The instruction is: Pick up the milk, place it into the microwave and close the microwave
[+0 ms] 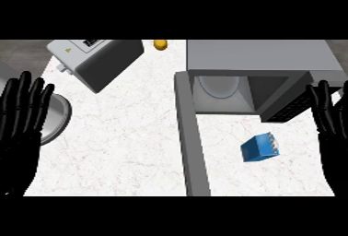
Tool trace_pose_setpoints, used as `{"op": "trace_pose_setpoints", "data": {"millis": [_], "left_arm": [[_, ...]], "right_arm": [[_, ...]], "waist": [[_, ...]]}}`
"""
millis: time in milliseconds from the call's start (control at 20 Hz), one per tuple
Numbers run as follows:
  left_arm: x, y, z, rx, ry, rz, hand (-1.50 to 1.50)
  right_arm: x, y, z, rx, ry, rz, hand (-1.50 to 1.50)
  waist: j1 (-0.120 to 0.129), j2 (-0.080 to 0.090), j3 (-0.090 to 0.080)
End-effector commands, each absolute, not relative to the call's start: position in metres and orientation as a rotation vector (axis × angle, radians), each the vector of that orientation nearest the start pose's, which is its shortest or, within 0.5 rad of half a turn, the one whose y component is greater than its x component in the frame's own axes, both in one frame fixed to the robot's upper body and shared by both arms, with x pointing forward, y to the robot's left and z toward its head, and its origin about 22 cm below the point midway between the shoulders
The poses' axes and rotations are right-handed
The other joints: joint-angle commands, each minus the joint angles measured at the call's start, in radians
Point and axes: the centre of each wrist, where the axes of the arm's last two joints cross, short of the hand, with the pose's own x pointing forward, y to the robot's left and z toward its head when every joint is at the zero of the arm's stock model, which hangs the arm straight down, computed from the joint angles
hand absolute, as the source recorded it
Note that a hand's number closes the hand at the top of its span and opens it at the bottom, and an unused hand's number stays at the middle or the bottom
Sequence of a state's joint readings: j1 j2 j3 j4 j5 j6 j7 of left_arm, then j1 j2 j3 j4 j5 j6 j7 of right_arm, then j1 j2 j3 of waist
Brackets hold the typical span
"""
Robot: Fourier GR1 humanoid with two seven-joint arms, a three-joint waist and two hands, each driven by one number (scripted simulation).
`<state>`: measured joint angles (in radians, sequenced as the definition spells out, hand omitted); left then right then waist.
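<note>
Head view: milk carton (pixel 259 147) lying tilted on counter (pixel 122 147), just in front of microwave (pixel 262 60), door (pixel 191 138) swung wide to its left. Both hands open, fingers straight, empty: right hand (pixel 333 120) right of microwave, left hand (pixel 20 120) far left. Best w/ right: drop over carton, wrap sides, lift clear, then into cavity.

Looks like a kitchen: white marble-style counter (pixel 122 138), a grey microwave (pixel 262 60) with its door (pixel 190 138) swung open at far right, and a toaster-like appliance (pixel 98 57) far left.
</note>
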<state>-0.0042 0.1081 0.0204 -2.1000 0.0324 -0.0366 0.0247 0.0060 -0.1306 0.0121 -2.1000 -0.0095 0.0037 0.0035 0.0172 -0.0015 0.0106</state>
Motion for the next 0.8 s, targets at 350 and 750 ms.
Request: {"op": "trace_pose_setpoints", "data": {"millis": [350, 750], "left_arm": [[0.186, 0.229, 0.113, -0.066, -1.921, 0.227, -1.5], [0.145, 0.226, 0.102, -0.075, -1.936, 0.233, -1.5]], "right_arm": [[0.154, -0.238, 0.129, -0.038, -1.935, 0.086, -1.5], [0.144, -0.232, 0.107, -0.073, -1.876, 0.063, -1.5]], "waist": [[-0.026, -0.006, -0.011], [-0.015, 0.0, -0.011]]}}
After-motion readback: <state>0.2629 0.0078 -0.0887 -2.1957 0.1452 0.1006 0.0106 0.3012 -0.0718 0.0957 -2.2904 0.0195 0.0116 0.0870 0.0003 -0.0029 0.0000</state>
